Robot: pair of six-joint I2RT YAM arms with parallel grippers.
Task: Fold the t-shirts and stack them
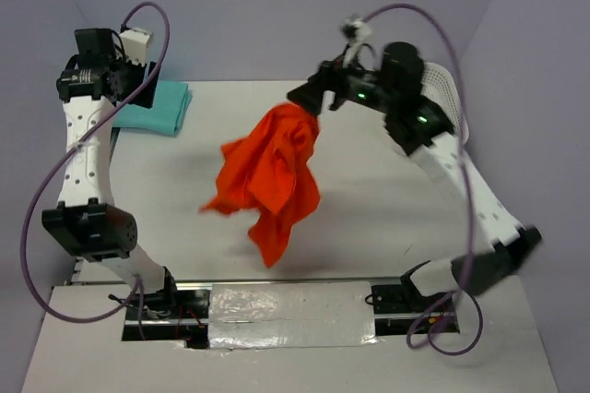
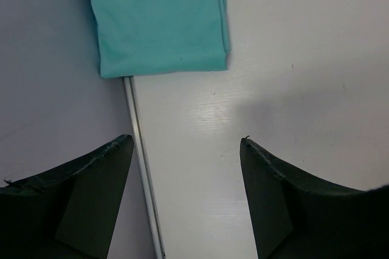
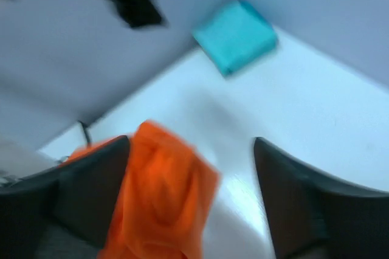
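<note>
Left gripper [image 2: 185, 140]: two dark, matte, wedge-shaped fingers [image 2: 97, 198] with slightly frayed edges. The jaws stand wide apart, and only bare white table [image 2: 200, 168] and its thin metal edge strip [image 2: 143, 180] show between them. It points down over the table's far-left corner.

Folded aqua t-shirt [image 2: 158, 22]: soft, smooth cloth folded into a flat, neat rectangle, with layered edges showing along its right side. It lies on the far-left corner of the table, ahead of the left fingertips and apart from them, not between the jaws (its left side overhangs the edge strip).

Orange t-shirt [image 1: 272, 176]: bright, plain cloth, unfolded and bunched into loose hanging folds that droop to uneven points. It is over the middle of the table. Its top is gathered at the tip of the right gripper, and the rest spreads down and to the left. Whether the lowest folds touch the tabletop cannot be told.

Right gripper [image 3: 191, 143]: dark fingers like the left pair, with the jaws apart in the wrist view (blurred). Orange cloth drapes against the inner face of the finger on the left of that view. The other finger is clear of it, and white table shows in the gap.

White mesh basket [image 1: 450, 89]: rounded, perforated plastic at the far right of the table, partly hidden behind the right arm [image 1: 442, 153].
</note>
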